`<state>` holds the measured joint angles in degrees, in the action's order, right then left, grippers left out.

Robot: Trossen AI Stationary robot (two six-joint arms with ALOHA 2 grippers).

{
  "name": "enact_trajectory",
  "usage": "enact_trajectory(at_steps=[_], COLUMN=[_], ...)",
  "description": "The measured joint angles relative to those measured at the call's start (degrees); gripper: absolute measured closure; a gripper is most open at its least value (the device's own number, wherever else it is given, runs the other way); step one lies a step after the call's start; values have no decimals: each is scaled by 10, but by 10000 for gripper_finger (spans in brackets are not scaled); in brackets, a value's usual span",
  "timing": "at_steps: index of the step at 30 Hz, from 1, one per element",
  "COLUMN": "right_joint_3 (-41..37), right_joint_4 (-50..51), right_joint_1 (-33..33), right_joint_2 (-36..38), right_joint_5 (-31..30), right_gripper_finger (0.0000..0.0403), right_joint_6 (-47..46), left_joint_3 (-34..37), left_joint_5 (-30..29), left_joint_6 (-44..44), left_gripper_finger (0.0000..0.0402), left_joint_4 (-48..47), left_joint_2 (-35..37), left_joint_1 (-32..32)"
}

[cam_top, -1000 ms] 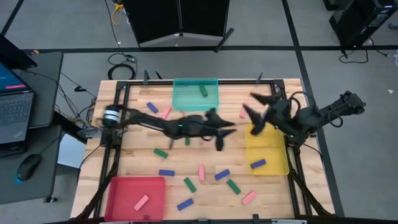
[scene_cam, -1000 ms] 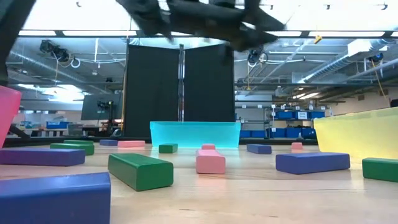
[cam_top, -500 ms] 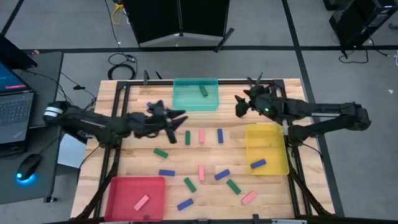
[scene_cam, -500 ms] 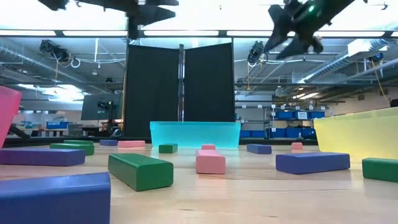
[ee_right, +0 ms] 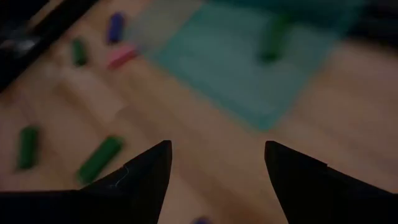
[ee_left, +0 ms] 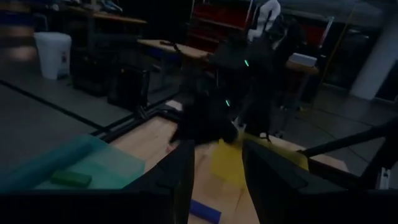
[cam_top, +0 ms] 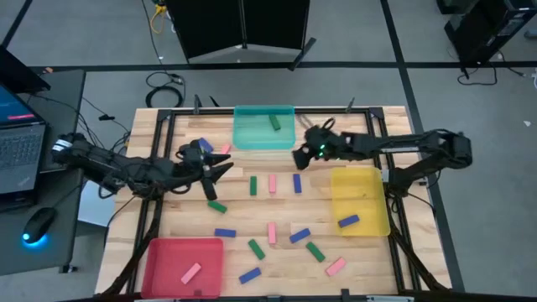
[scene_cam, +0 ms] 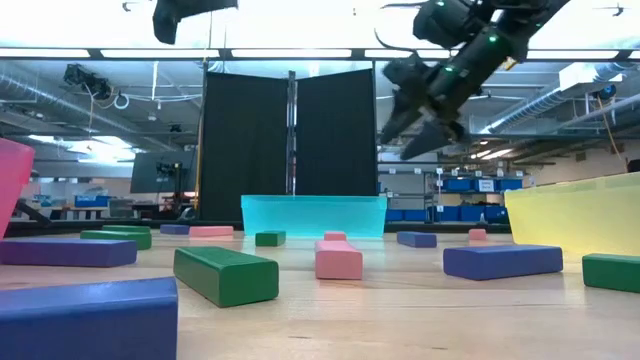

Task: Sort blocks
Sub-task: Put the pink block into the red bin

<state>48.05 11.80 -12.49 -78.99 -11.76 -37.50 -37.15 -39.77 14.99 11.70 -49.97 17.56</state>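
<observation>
Hovering empty with fingers apart, the right end effector [cam_top: 295, 158] hangs above the worktop [cam_top: 369, 252]; the blocks [cam_top: 273, 184] lie just below it.

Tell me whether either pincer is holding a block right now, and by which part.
Nothing is held. The left pincer and the right pincer both stand open and empty above the table.

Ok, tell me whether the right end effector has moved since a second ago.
Yes. In the high view the right end effector has swung from above the yellow tray toward the table's middle, and now hangs open beside the teal tray, holding nothing.
</observation>
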Motion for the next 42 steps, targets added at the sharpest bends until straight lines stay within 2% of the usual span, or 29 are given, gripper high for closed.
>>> enact_trajectory(at_steps=[5, 11, 16, 21, 30, 42], right_joint_3=[76, 181, 245, 295, 314, 314], right_joint_4=[-2, 51, 71, 164, 183, 175], right_joint_1=[68, 123, 151, 160, 160, 160], right_joint_2=[-87, -186, -254, -308, -367, -422], right_joint_5=[-20, -87, -89, -99, -99, -113], right_gripper_finger=[140, 147, 121, 97, 92, 106], right_joint_6=[-11, -35, -39, -88, -150, -181], left_joint_3=[0, 0, 0, 0, 0, 0], left_joint_5=[-48, -107, -168, -221, -287, -297], left_joint_6=[-14, -13, -10, -8, 39, 48], left_gripper_finger=[259, 259, 259, 259, 259, 259], left_joint_4=[-1, -5, -10, -18, -74, -87], left_joint_2=[17, 17, 17, 17, 16, 15], left_joint_1=[40, 86, 131, 174, 205, 208])
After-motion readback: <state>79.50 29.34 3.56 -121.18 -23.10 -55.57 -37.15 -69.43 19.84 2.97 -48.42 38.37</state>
